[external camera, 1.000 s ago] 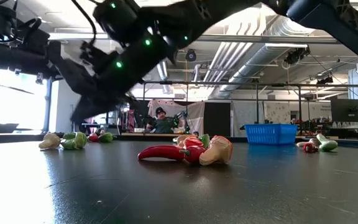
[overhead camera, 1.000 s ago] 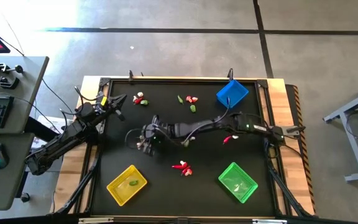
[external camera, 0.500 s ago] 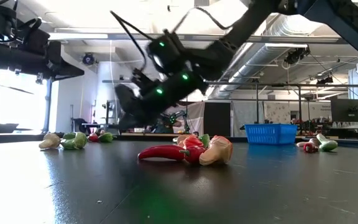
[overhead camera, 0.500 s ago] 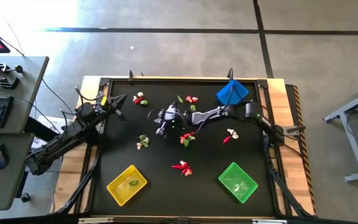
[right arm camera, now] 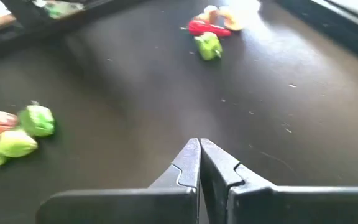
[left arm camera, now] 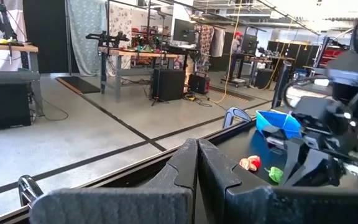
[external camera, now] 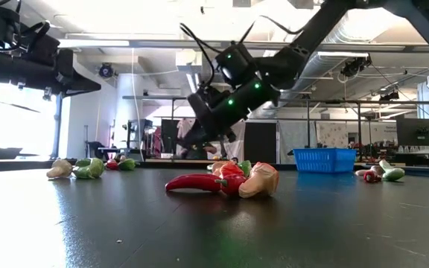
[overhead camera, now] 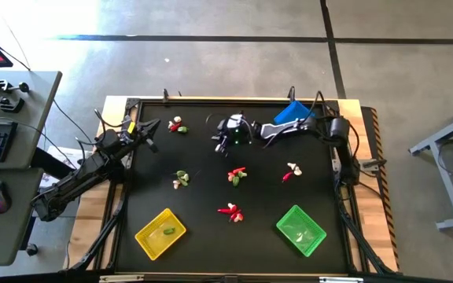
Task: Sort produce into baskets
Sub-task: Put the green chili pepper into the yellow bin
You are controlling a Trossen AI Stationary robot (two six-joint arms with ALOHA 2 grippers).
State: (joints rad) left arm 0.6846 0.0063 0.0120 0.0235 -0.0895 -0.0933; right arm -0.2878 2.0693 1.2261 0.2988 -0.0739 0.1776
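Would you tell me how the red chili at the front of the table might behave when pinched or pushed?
The red chili is thin and curved, so it probably pivots when pushed. Its glossy skin may slip. It touches a pale bulb, likely dragging it along.

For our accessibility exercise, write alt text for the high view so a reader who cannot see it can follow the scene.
Seen from above, the right gripper hangs shut near the black table's far edge, beside the blue basket. Small clusters of produce lie scattered, with the yellow basket and green basket at the near corners. The left gripper waits shut at the far-left corner.

Right gripper (overhead camera: 225, 134) fingers closed, arm outstretched; left gripper (overhead camera: 152, 126) closed.
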